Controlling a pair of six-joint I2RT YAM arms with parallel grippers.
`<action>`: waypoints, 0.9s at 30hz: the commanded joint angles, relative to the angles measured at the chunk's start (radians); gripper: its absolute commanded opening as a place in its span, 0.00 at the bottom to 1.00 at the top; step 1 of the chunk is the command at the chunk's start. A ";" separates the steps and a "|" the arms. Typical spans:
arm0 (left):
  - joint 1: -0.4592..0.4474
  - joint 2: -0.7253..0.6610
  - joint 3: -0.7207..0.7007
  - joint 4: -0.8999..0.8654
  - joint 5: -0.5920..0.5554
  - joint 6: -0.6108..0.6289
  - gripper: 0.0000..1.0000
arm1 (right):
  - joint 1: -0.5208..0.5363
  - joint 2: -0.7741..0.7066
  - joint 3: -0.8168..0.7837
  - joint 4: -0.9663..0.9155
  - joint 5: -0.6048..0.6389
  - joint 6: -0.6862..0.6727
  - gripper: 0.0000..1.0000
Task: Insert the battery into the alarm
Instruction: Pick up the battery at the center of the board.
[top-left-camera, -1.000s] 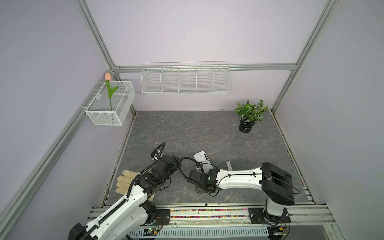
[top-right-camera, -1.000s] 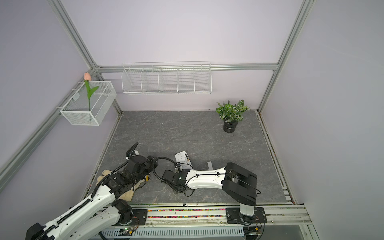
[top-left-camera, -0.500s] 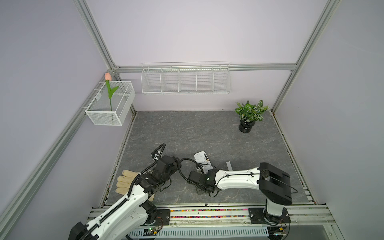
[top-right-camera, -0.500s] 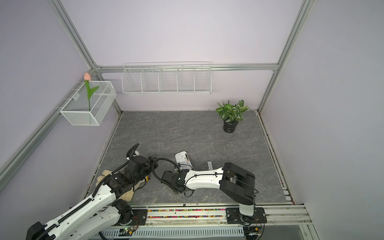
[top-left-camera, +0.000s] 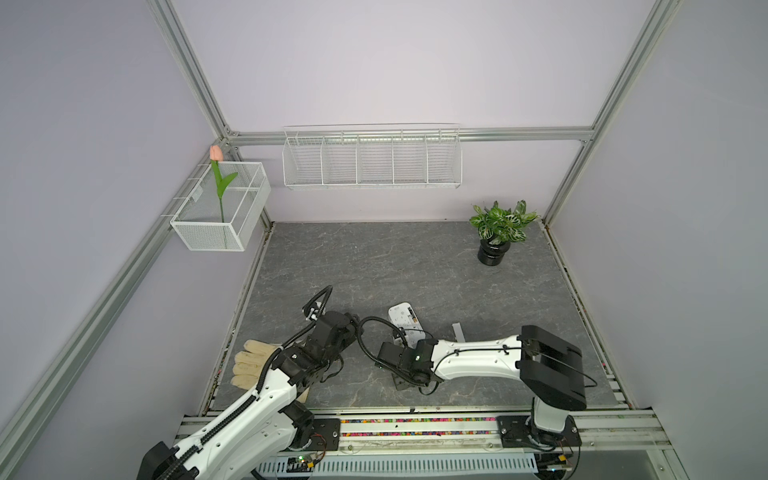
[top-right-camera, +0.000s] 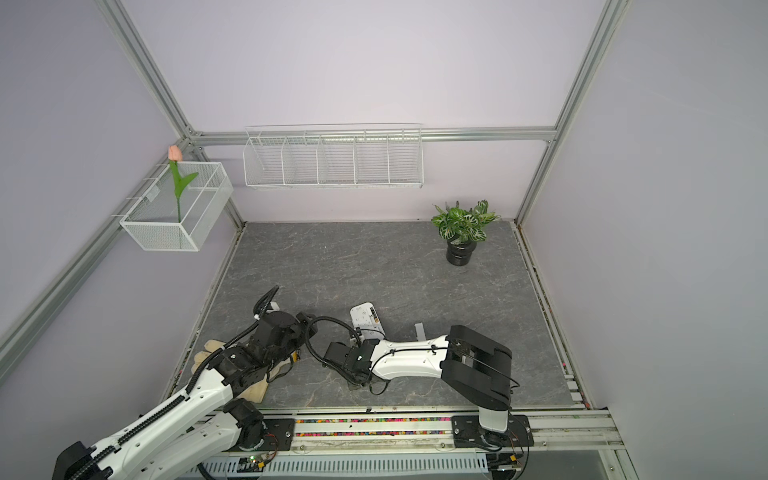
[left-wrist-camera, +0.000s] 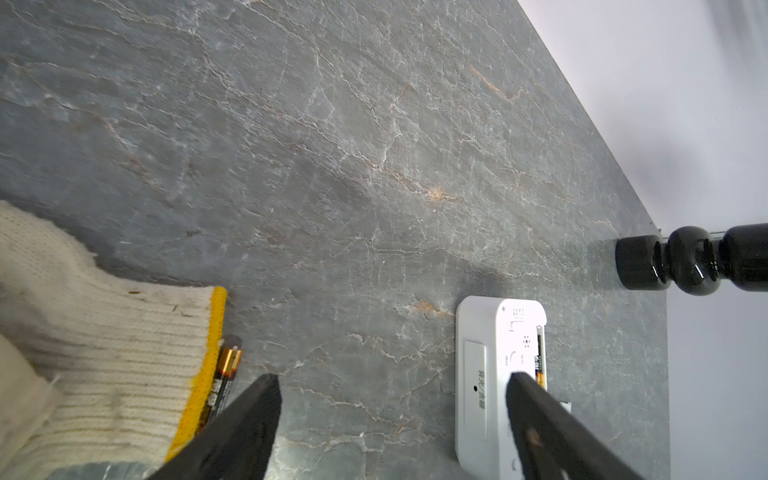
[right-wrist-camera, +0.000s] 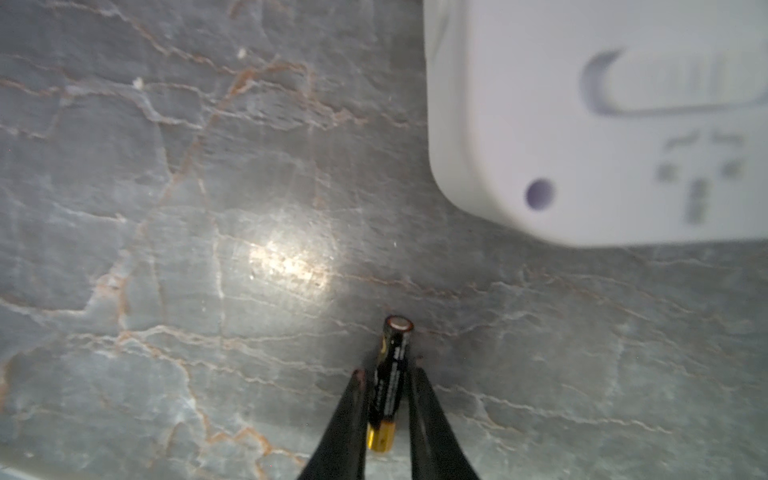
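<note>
Straddling the battery (right-wrist-camera: 390, 384) now with the right claw (right-wrist-camera: 387, 374), black fingers (right-wrist-camera: 347, 419) part open on either side of the black casing. Gold band back at the claw end, silver cap out front, over grey veined desk (right-wrist-camera: 187, 187). Just ahead and blurred, the alarm (right-wrist-camera: 602, 137), white back showing: rounded corner, small round hole, slider recess. Clear of the battery, bare desk between.

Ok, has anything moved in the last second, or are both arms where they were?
Barely. The right arm edged slightly to the robot's left. No pickup or release shows: the right gripper is still part open around the battery near the alarm. The left gripper, open, the alarm and the glove stayed put.
</note>
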 joint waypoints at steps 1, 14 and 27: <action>0.006 0.001 -0.010 0.004 -0.017 -0.004 0.87 | 0.016 -0.002 -0.033 -0.083 -0.031 0.003 0.23; 0.006 0.013 -0.009 0.017 -0.009 -0.007 0.87 | 0.027 0.008 -0.019 -0.107 -0.007 -0.005 0.16; 0.006 0.076 0.006 0.077 0.059 0.052 0.87 | 0.008 -0.197 -0.107 0.027 0.041 -0.196 0.08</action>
